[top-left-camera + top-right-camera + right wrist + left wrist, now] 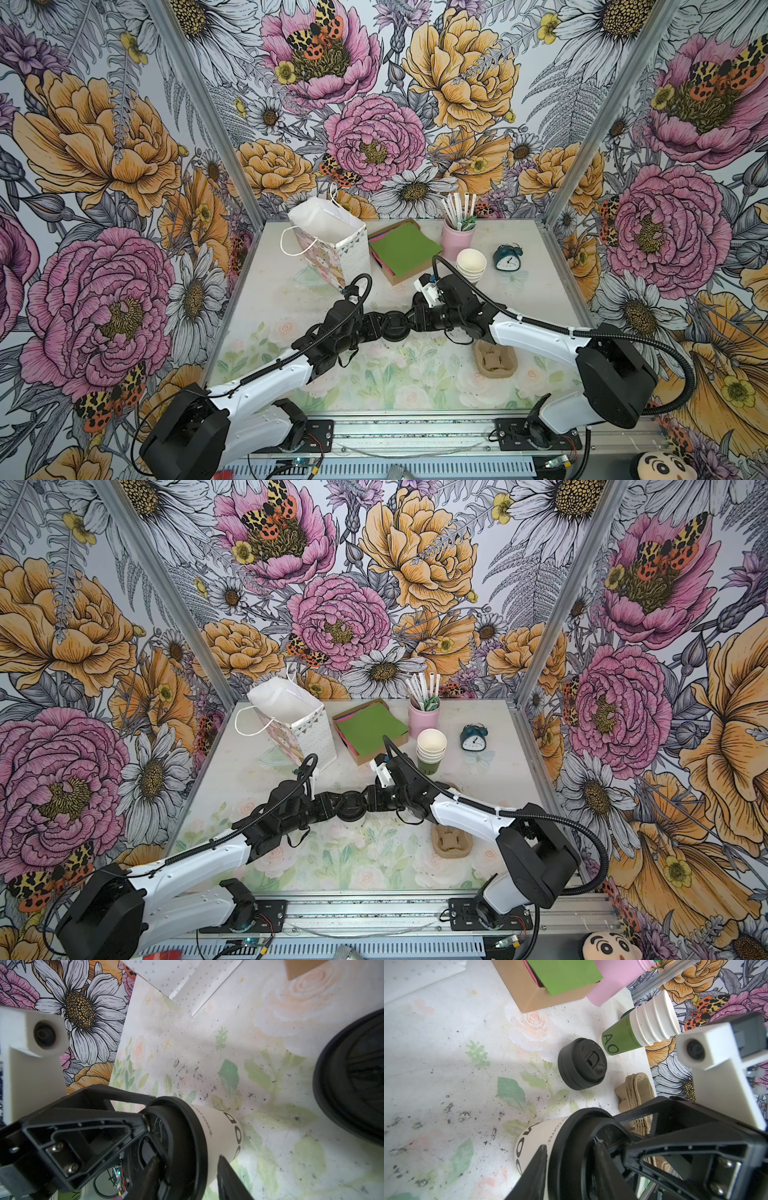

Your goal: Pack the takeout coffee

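We read step in hand as lid-seating. Takeout coffee [392, 327] stands upright at centre of tabletop [274, 299].

Left fingers [533, 1174] clamped on its lidded rim from 9 o'clock, one on lid top, one against cup wall.

Right fingers [226, 1178] straddle rim from 3 o'clock. We cannot tell whether gripping or loose.

Gift bag [353, 257] stands open at 11 o'clock, cardboard carrier [494, 359] at 4 o'clock.

Next move, in our judgement: right fingers open, then close again, cup staying at centre of tabletop.

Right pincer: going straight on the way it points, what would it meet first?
The takeout coffee, whose lid rim the right pincer straddles; just beyond it, probably the left pincer.
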